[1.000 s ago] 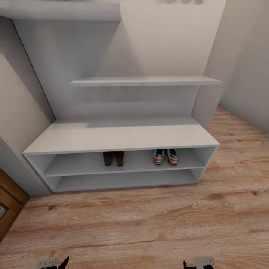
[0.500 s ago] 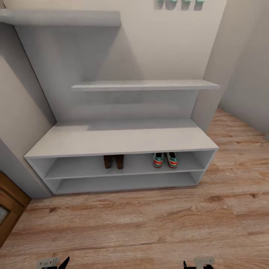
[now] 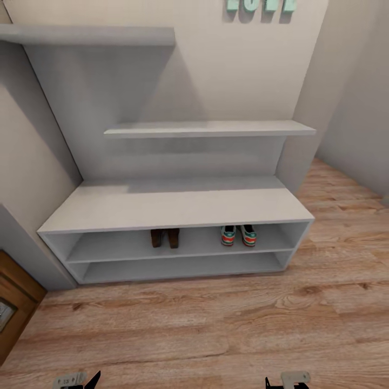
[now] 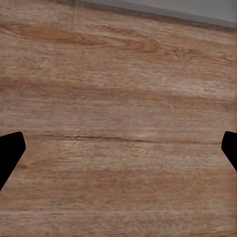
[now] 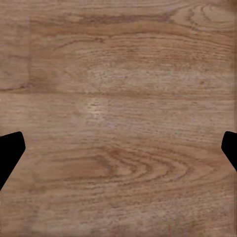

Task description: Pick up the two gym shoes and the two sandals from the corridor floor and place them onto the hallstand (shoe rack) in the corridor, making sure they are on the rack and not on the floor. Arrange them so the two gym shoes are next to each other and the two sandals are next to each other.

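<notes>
**Black fingertips and pale grey wrist hardware**

In the head view, the left gripper [image 3: 81,380] is showing as a pale grey block carrying small dark markings too small to read, with a black wedge-shaped finger [image 3: 93,377] rising just beside it. The right gripper [image 3: 285,380] is presenting a matching pale grey block with a black pointed piece next to it. In each wrist view, two matt black fingertips [image 4: 10,150] are appearing as blunt, angular wedges, one on either side of the jaws, with a wide gap between them; the right pair [image 5: 10,150] is looking identical. No cables or screws are discernible.
</notes>
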`<state>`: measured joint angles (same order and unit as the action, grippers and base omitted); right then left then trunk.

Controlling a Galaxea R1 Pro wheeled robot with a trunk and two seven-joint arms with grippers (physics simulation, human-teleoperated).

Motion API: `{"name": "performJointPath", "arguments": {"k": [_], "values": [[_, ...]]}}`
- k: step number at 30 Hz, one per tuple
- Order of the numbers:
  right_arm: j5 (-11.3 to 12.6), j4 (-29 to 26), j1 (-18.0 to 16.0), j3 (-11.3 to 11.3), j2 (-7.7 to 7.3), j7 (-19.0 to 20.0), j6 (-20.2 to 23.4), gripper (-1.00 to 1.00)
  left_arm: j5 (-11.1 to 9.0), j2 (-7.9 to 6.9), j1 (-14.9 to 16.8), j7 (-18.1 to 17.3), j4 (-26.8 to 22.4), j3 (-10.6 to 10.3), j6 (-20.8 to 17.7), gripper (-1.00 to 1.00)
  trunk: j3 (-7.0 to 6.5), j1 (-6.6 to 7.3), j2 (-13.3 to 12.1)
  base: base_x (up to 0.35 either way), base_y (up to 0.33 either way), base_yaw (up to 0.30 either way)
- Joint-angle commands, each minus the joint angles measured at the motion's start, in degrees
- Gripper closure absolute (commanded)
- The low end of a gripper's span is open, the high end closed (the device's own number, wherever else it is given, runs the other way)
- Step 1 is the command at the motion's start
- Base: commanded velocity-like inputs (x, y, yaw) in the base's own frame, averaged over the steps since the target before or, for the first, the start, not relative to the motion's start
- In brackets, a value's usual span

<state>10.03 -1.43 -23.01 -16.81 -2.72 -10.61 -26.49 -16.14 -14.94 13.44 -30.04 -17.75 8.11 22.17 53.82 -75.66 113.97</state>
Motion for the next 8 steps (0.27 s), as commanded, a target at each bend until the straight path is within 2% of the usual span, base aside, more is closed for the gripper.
{"name": "performJointPath", "arguments": {"k": [1, 8], "values": [[0.5, 0.0, 0.0, -0.5, 0.0, -0.1, -0.1, -1.0, -0.5, 0.0, 0.0, -0.5, 0.1, 0.1, -0.1, -1.0, -0.14, 0.23, -0.4, 0.0, 0.0, 0.0], [0.5, 0.0, 0.0, -0.5, 0.0, -0.1, -0.1, -1.0, -0.6, -0.07, 0.0, -0.5, 0.1, 0.1, -0.1, -1.0, -1.4, 1.77, -3.2, 0.0, 0.0, 0.0]]}}
